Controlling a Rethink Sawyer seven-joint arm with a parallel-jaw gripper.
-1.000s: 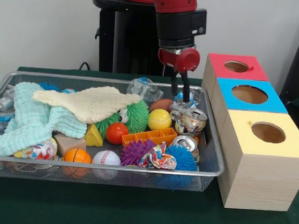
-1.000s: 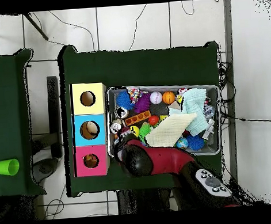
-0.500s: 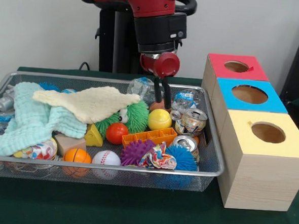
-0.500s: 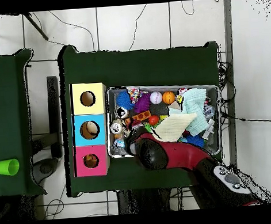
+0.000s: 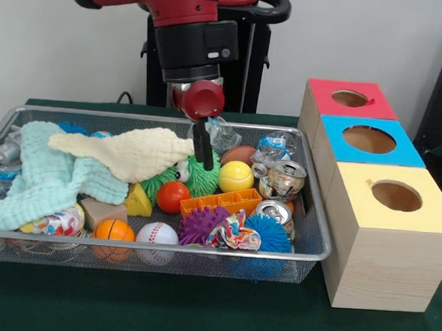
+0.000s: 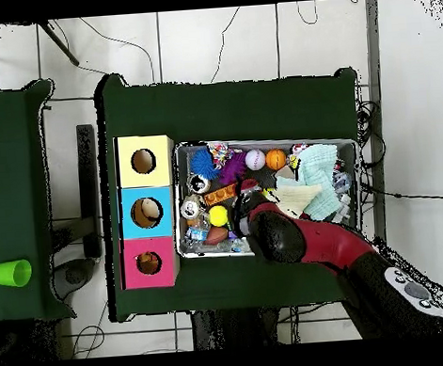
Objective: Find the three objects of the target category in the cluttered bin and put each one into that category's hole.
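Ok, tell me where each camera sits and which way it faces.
Front view: across the table, angled down, facing the mesh bin and three boxes; the red arm and gripper come down from above.
Overhead view: above, looking straight down; the arm enters from the bottom.
Both show bin, boxes, arm; the two views are turned half round.

Robot lab, pedestal arm [image 5: 163,4], cabled floor [image 6: 234,43]
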